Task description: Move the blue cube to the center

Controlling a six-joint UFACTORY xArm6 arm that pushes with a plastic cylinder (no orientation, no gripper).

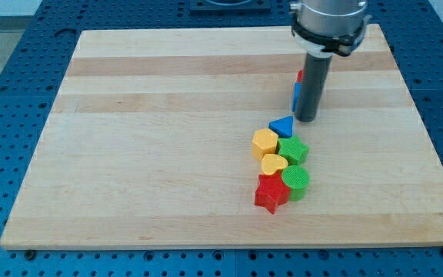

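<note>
Camera view: blue cube [296, 96] rod-hidden.

1 camera looks down at a slant from the near edge, taking in almost the whole desk [168, 92] from moderate range.

The wooden board [168, 154] carries eight blocks. Two each are blue, red, yellow and green. One rod stands among them; both blocks behind it are mostly hidden.

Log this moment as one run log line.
task: blue cube to center | my tip: at cube's near side | cube: right of center, not there yet
</note>
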